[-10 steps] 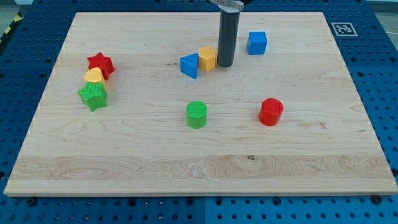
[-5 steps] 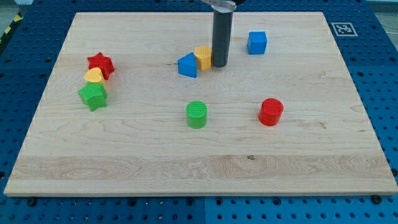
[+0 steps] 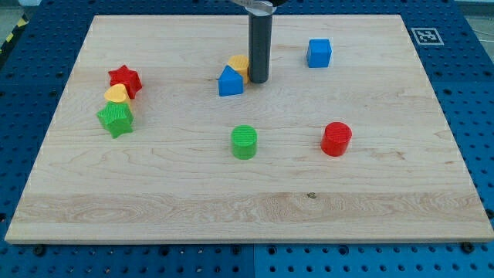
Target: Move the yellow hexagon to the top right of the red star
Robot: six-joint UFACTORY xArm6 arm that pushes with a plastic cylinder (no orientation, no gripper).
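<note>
The yellow hexagon (image 3: pixel 238 64) sits near the board's top centre, partly hidden by my rod. My tip (image 3: pixel 257 80) touches the hexagon's right side. A blue block of unclear shape (image 3: pixel 230 81) lies against the hexagon's lower left. The red star (image 3: pixel 123 79) is far off at the view's left, with a yellow block (image 3: pixel 116 94) and a green star (image 3: pixel 115 119) just below it.
A blue cube (image 3: pixel 319 52) stands right of my tip. A green cylinder (image 3: pixel 244 142) and a red cylinder (image 3: pixel 336 139) lie lower on the wooden board (image 3: pixel 247 208). A printed marker (image 3: pixel 424 35) sits at the top right corner.
My tip has moved left, pushing the yellow hexagon and the blue block leftward. The blue block has turned a little. The other blocks have not moved.
</note>
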